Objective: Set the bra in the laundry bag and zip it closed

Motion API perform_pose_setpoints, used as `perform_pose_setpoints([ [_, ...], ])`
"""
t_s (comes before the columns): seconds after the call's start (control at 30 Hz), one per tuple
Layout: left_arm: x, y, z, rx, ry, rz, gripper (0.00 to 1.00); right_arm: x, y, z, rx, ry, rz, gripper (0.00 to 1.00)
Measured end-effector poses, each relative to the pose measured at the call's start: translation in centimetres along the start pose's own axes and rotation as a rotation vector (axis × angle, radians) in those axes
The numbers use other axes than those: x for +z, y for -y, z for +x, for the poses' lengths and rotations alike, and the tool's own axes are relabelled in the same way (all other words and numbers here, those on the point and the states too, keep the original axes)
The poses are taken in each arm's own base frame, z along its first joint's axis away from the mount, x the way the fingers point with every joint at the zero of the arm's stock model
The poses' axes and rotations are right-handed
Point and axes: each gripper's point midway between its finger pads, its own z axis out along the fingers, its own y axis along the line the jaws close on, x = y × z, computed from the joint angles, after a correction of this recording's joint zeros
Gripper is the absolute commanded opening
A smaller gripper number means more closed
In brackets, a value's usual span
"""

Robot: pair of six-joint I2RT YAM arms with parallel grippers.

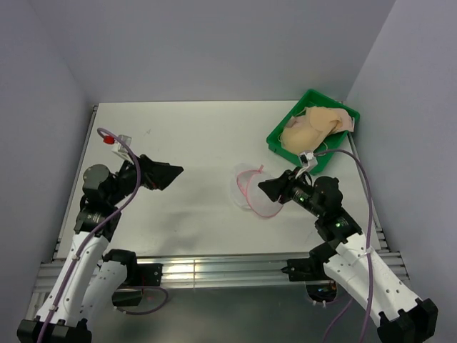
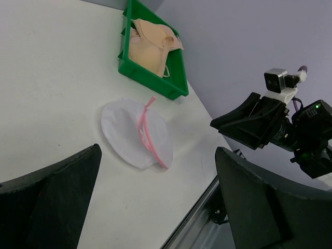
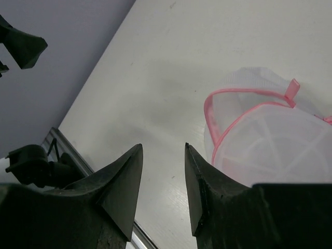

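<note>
The peach-beige bra (image 1: 314, 125) lies bunched in the green tray (image 1: 280, 148) at the back right; the left wrist view also shows the bra (image 2: 150, 44). The laundry bag (image 1: 251, 191), white mesh with pink zipper trim, rests on the table's middle, its rim parted. My right gripper (image 1: 263, 188) hovers at the bag's right edge, open, with nothing between its fingers; in its own view the bag (image 3: 270, 140) lies just right of the gripper (image 3: 163, 146). My left gripper (image 1: 176, 171) hangs wide open, well left of the bag (image 2: 136, 134).
The green tray (image 2: 150, 80) sits against the right wall in the far corner. Purple walls close in the table on three sides. A metal rail (image 1: 214, 268) runs along the near edge, between the arm bases.
</note>
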Motion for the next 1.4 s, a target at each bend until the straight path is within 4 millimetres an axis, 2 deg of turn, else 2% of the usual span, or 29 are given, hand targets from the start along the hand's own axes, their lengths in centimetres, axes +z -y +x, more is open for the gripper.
perform_pose_setpoints([
  [0.17,1.0,-1.0,1.4,-0.099,-0.016,0.013,0.99,0.3,-0.3,1.1,-0.016,-0.029,0.012,0.46],
  [0.3,2.5,-2.0,4.6,-0.193,-0.101,0.010,0.99,1.1,-0.5,2.9,-0.025,-0.082,0.031,0.45],
  [0.47,3.8,-0.7,7.8,-0.224,-0.193,0.039,0.99,2.2,1.2,7.5,-0.048,-0.233,0.140,0.45],
  [0.6,4.5,-0.1,8.6,-0.218,-0.203,0.046,0.99,2.2,3.1,11.4,-0.096,-0.358,0.257,0.45],
  [0.67,4.7,-0.2,9.1,-0.218,-0.205,0.036,0.98,2.2,3.8,12.5,-0.119,-0.395,0.303,0.45],
  [0.83,5.0,-1.4,10.9,-0.227,-0.221,-0.018,0.96,2.4,5.3,12.7,-0.162,-0.416,0.415,0.53],
  [0.97,5.1,-2.0,11.2,-0.222,-0.213,-0.052,0.92,2.3,5.6,12.3,-0.192,-0.416,0.475,0.59],
  [1.13,5.6,-2.3,12.1,-0.222,-0.228,-0.073,0.87,2.0,6.0,12.9,-0.236,-0.458,0.542,0.60],
  [1.4,6.8,-2.6,15.3,-0.225,-0.308,-0.096,0.81,1.5,7.8,14.0,-0.318,-0.532,0.673,0.61],
])
